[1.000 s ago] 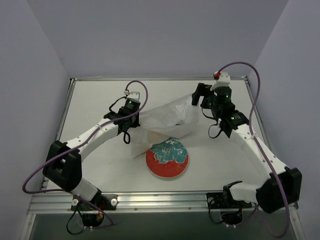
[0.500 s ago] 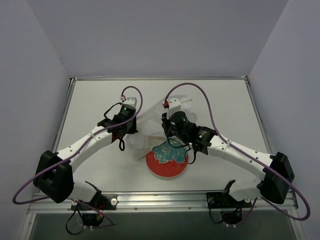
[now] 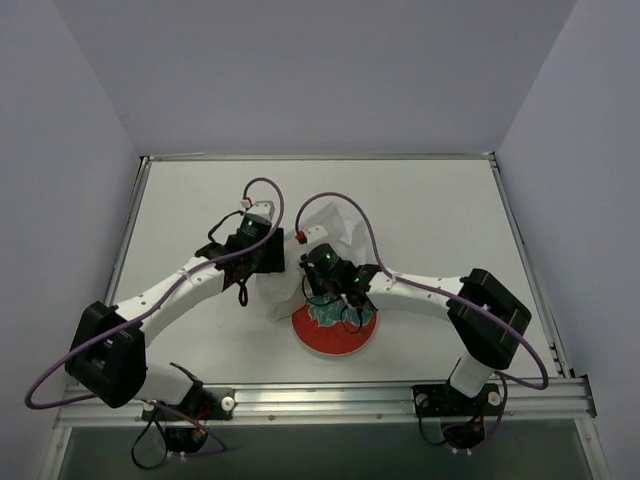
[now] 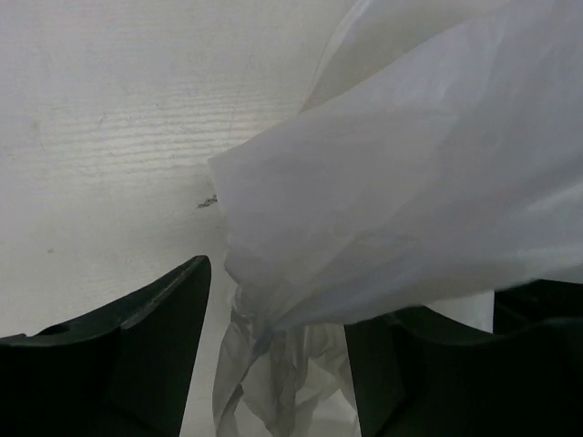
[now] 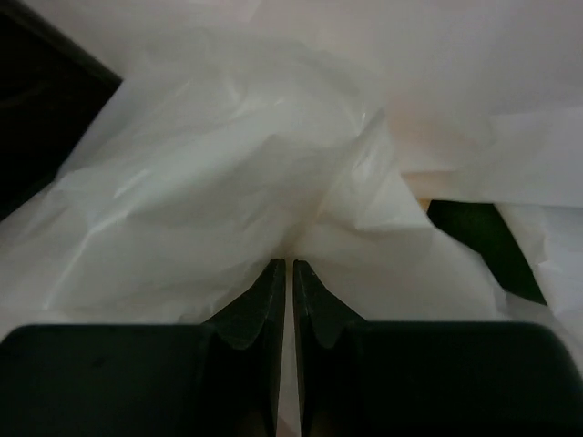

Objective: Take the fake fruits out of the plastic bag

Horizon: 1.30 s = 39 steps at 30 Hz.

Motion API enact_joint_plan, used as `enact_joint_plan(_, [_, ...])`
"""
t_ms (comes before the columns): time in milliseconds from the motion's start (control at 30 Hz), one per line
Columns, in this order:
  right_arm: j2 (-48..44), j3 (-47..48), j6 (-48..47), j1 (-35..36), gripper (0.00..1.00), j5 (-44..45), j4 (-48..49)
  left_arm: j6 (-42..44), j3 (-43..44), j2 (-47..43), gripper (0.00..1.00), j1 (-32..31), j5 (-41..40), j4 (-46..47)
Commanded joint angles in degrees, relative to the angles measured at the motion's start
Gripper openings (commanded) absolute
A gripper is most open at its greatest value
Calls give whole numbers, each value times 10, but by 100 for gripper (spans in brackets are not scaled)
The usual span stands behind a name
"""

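The whitish plastic bag [image 3: 327, 222] lies bunched in the middle of the table between my two grippers. My left gripper [image 3: 272, 254] sits at its left edge. In the left wrist view the left gripper [image 4: 278, 300] is open, with crumpled bag film [image 4: 392, 182] hanging loose between the fingers. My right gripper [image 3: 318, 280] is low over the bag's near side; the right wrist view shows the right gripper [image 5: 290, 264] shut on a fold of film [image 5: 209, 182]. A dark green shape [image 5: 474, 238] shows past the film's edge, perhaps one of the fake fruits; the others are hidden.
A red-and-teal round plate [image 3: 322, 348] lies just in front of the bag, partly under my right wrist. A black part of the other arm [image 5: 41, 100] fills the upper left corner of the right wrist view. Raised rails [image 3: 300, 158] edge the white table.
My right arm swung from the back right to the middle and shut on the bag. My left gripper opened and let go of the film. The bag has bunched up smaller.
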Motion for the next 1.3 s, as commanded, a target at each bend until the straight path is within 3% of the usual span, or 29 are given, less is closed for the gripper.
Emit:
enact_joint_plan(0, [-56,-27,22,0,5,5,54,-22,-19,1,57,2,39,33])
enact_joint_plan(67, [-67,-36,20,-15,5,3,54,-34,-31,23,61,5,63,54])
enact_joint_plan(267, [-57,-40,2,-93,5,4,56,-62,-42,115,61,-6,118,105])
enact_joint_plan(367, [-39,-39,-1,-113,5,20,60,-72,-45,153,27,-9,122,133])
enact_joint_plan(400, [-27,-39,1,-119,5,23,62,-75,-43,162,8,-8,113,139])
enact_joint_plan(433, [-21,-35,3,-125,5,25,67,-76,-34,172,3,-8,107,146])
enact_joint_plan(633, [47,3,17,-189,5,29,120,-51,88,267,2,4,0,135])
enact_joint_plan(767, [82,49,9,-231,5,21,162,-49,207,323,2,62,17,132])
enact_joint_plan(900, [73,53,-7,-241,6,-20,148,-36,213,298,3,77,15,119])
enact_joint_plan(933, [68,45,-7,-238,8,-34,145,-35,199,287,8,77,15,122])
enact_joint_plan(967, [64,36,2,-234,9,-49,145,-39,179,263,36,77,17,129])
enact_joint_plan(1033, [61,6,10,-218,12,-78,152,-53,114,240,67,77,21,147])
enact_joint_plan(1067, [63,-2,14,-210,12,-80,154,-58,94,216,87,77,31,149])
enact_joint_plan(1133, [68,-19,19,-193,12,-77,155,-60,54,192,95,77,39,140])
enact_joint_plan(1267, [45,-50,31,-167,12,-62,172,-51,12,76,97,76,69,114])
